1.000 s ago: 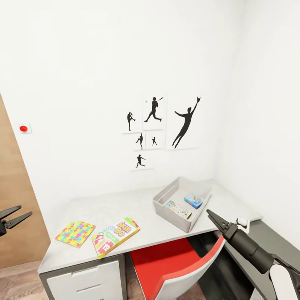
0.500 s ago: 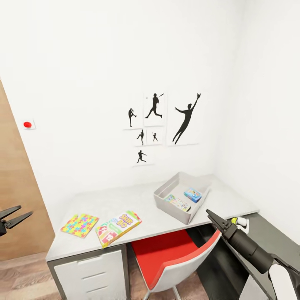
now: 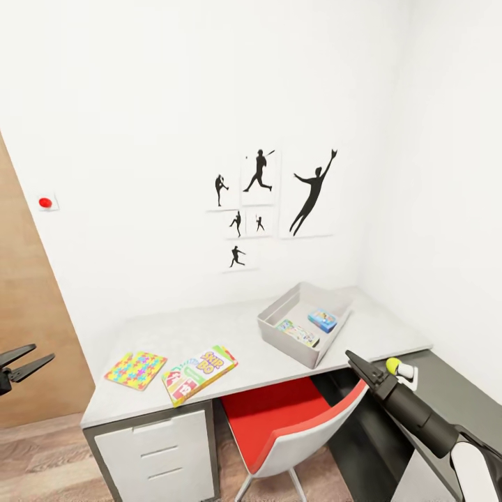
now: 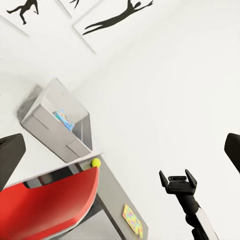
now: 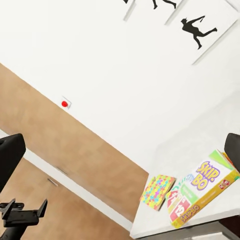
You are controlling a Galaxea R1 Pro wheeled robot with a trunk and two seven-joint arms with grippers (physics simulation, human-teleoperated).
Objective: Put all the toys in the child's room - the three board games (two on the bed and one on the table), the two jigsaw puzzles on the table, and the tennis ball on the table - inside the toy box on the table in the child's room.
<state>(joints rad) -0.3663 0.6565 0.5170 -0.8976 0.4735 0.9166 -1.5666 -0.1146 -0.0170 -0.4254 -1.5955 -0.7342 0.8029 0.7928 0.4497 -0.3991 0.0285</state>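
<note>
The light grey toy box (image 3: 279, 333) stands on the pale table (image 3: 230, 335), toward its right end. Inside lie a small blue board game (image 3: 322, 320) and a pale flat printed box (image 3: 298, 332) whose lettering is too small to read. The SKIP-BO board game (image 3: 200, 374) and a jigsaw puzzle (image 3: 136, 369) rest near the table's front left. The tennis ball (image 3: 392, 364) sits on the dark lower section, where another jigsaw puzzle (image 4: 132, 221) lies. My right gripper (image 3: 350, 355) hovers open just left of the ball. My left gripper (image 3: 42, 353) hangs open far left, empty.
A red and white chair (image 3: 293, 418) is pushed under the table, right below my right gripper. White drawers (image 3: 157, 460) sit under the table's left end. A wooden door (image 3: 28, 335) stands at the left, white walls behind and at the right.
The camera has pulled back and shifted, so the table sits a little higher and smaller in view. The tennis ball now shows clear of my right gripper. Both grippers keep their pose.
</note>
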